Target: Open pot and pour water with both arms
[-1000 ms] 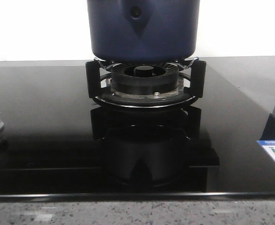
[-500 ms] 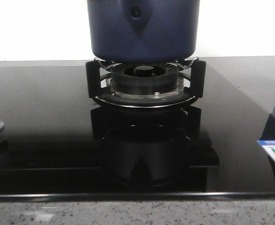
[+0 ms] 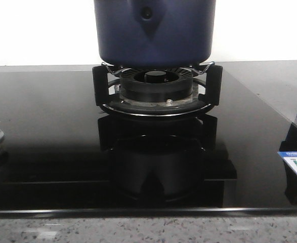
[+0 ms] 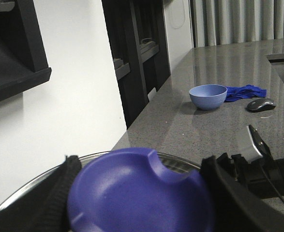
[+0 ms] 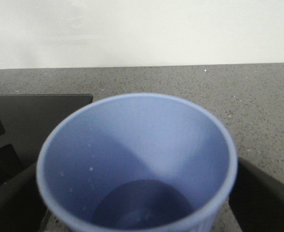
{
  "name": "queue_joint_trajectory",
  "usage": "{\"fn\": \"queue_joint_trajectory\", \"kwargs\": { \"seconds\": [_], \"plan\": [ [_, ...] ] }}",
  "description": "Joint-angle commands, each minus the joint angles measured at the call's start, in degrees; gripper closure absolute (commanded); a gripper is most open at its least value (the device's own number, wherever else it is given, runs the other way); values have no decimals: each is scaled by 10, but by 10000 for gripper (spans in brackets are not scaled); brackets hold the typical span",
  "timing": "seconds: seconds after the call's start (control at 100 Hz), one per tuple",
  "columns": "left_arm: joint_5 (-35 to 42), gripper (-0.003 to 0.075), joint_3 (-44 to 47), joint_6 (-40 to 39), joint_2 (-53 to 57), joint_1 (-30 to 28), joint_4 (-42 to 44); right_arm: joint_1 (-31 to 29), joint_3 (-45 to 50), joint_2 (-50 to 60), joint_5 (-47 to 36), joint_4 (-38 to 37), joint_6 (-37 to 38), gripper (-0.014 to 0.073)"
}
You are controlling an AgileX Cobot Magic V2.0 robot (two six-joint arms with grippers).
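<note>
1 pot [image 3: 155, 31], navy, on burner grate [image 3: 157, 90], mid hob. 1 lid knob [image 4: 139, 193], purple-blue, betw. L fingers [image 4: 52, 200]; pinch likely, contact not clear. 1 pale blue cup [image 5: 137, 162], R of pot on grey surface [image 5: 258, 101], straddled by R fingers [image 5: 265, 195]; grip uncertain. 1 bowl [image 4: 208, 96] far off. Step: lift lid straight up, clear rim; keep cup level.

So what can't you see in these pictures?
- Front view: the pot's top and lid are cut off by the upper edge.
- Right wrist view: the cup hides whether the right hand grips it.
- Left wrist view: the blue knob hides the pot's inside.
</note>
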State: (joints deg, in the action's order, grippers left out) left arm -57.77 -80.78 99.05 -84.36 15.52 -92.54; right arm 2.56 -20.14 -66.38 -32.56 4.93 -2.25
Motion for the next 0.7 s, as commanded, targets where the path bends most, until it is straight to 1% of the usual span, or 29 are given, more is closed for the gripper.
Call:
{"fn": "queue_joint_trajectory", "kwargs": {
  "seconds": [0.0,0.25,0.32,0.39,0.51,0.58,0.69],
  "plan": [
    [-9,460,-22,-4,26,-1,-53,-4,-15,-13,-77,-1,-2,-64],
    [-9,460,-22,-4,26,-1,-53,-4,-15,-56,-94,-1,-2,-62],
    [-9,460,-22,-4,26,-1,-53,-4,-15,-58,-94,-1,-2,-46],
    [-9,460,-22,-4,26,-1,-53,-4,-15,-58,-94,-1,-1,9],
    [-10,460,-22,-4,26,-1,-53,-4,-15,-58,-95,-1,-1,158],
    [-11,460,-22,-4,26,-1,-53,-4,-15,-58,-95,-1,-1,228],
    [-10,460,-22,-11,26,-1,-53,-4,-15,-52,-102,-1,-1,301]
  ]
}}
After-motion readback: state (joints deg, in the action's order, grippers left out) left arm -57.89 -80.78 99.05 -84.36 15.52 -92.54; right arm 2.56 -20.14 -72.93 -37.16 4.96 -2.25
